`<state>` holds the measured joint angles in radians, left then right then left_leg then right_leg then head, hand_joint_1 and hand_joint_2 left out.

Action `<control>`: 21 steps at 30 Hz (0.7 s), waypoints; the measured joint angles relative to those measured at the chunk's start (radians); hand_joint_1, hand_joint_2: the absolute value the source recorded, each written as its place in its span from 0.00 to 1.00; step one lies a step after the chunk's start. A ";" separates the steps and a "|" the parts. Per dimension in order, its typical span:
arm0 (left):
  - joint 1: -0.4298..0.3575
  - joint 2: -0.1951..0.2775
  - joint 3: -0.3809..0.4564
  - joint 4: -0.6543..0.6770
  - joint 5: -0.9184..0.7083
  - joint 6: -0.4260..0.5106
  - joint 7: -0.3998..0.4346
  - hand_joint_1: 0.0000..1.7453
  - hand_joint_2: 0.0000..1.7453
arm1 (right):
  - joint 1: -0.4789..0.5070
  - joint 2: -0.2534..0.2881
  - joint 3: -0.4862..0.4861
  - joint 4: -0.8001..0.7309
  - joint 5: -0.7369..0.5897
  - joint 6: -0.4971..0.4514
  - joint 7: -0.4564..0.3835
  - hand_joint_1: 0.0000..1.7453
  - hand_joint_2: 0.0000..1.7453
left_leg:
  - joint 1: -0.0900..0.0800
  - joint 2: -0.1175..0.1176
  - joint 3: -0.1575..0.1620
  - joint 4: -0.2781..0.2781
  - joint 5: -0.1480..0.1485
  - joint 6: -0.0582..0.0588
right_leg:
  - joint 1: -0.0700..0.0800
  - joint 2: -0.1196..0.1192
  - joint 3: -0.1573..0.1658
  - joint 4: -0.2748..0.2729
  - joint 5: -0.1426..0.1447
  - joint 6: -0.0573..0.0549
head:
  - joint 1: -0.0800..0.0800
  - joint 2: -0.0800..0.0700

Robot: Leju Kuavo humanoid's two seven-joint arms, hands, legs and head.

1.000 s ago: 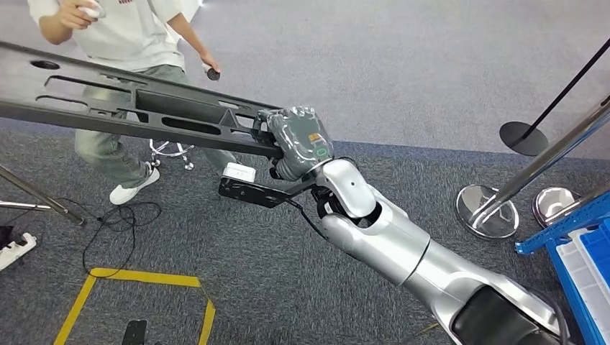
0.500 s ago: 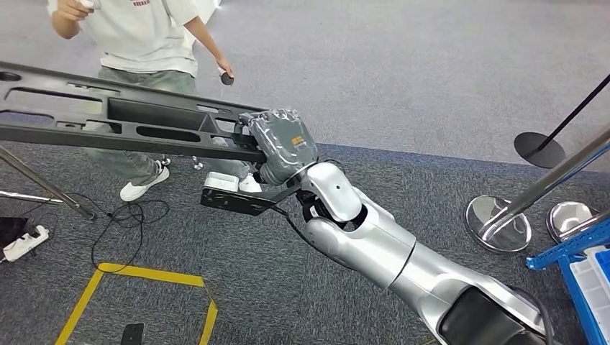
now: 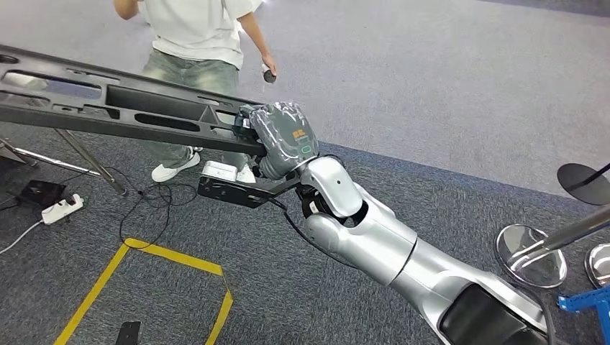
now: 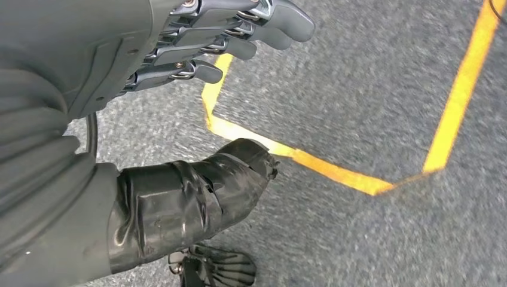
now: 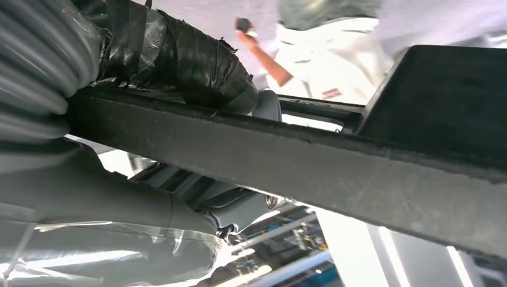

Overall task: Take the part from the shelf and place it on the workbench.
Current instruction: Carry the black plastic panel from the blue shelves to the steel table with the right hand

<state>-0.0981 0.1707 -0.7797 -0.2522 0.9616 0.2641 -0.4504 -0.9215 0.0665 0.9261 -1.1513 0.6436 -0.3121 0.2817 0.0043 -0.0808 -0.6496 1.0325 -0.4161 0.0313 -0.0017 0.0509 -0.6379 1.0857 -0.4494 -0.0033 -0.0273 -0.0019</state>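
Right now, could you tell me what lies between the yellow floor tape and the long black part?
In the head view, bare grey carpet with a black cable separates the yellow tape from the part.

Under me is the floor (image 3: 431,86): smooth grey far off, then darker grey carpet (image 3: 302,287) nearer to me. Yellow tape (image 3: 173,257) runs across the carpet at my near left, bent into an angle (my left wrist view shows the same tape (image 4: 335,170) close up). Farther left a white power strip (image 3: 60,208) lies among black cables (image 3: 147,208). At the right stand round stanchion bases, two shiny (image 3: 531,256), one black (image 3: 584,183). A person's white shoe (image 3: 173,167) rests on the carpet.
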 joint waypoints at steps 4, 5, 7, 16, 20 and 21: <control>0.006 0.004 0.000 0.000 -0.001 0.005 0.006 0.00 1.00 | -0.003 -0.006 0.000 -0.025 0.000 0.006 0.005 1.00 1.00 | 0.008 -0.019 -0.008 -0.001 0.002 -0.024 | 0.002 -0.005 0.027 -0.050 0.010 -0.011 | 0.000 0.000; 0.007 0.005 0.000 0.000 -0.002 0.005 0.006 0.00 1.00 | -0.004 -0.007 0.000 -0.030 0.001 0.006 0.006 1.00 1.00 | 0.008 -0.002 -0.013 0.010 -0.006 -0.029 | 0.000 -0.014 0.033 -0.057 0.012 -0.017 | -0.001 0.000; 0.006 0.005 0.000 0.000 -0.003 0.006 0.006 0.00 1.00 | -0.007 -0.007 0.000 -0.038 0.001 0.006 0.006 1.00 1.00 | 0.008 0.047 -0.051 0.091 -0.048 -0.039 | -0.001 -0.034 0.041 -0.066 0.014 -0.025 | -0.005 0.000; 0.003 0.004 0.000 0.000 -0.009 0.011 -0.005 0.00 1.00 | -0.009 -0.015 0.000 -0.052 0.002 0.005 0.004 1.00 1.00 | 0.009 0.128 -0.008 0.011 -0.002 -0.044 | 0.007 -0.113 0.046 -0.053 -0.008 -0.010 | -0.006 0.000; 0.003 0.001 0.000 0.000 -0.011 0.011 -0.018 0.00 1.00 | -0.013 -0.015 0.000 -0.052 -0.002 0.002 -0.010 1.00 1.00 | 0.005 0.102 -0.001 -0.005 -0.003 -0.016 | 0.008 -0.129 0.052 -0.052 -0.020 0.010 | -0.004 0.000; 0.004 0.000 0.000 0.000 -0.012 0.011 -0.016 0.00 1.00 | -0.014 -0.015 0.000 -0.052 -0.003 0.002 -0.012 1.00 1.00 | 0.007 0.094 0.002 -0.008 -0.001 -0.011 | 0.006 -0.116 0.047 -0.036 -0.032 0.015 | -0.003 0.000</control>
<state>-0.0938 0.1710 -0.7797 -0.2522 0.9493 0.2750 -0.4665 -0.9352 0.0517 0.9259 -1.2033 0.6410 -0.3103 0.2694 0.0108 0.0133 -0.6475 1.0243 -0.4176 0.0203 0.0043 -0.0651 -0.5911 1.0496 -0.4815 0.0116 -0.0305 -0.0019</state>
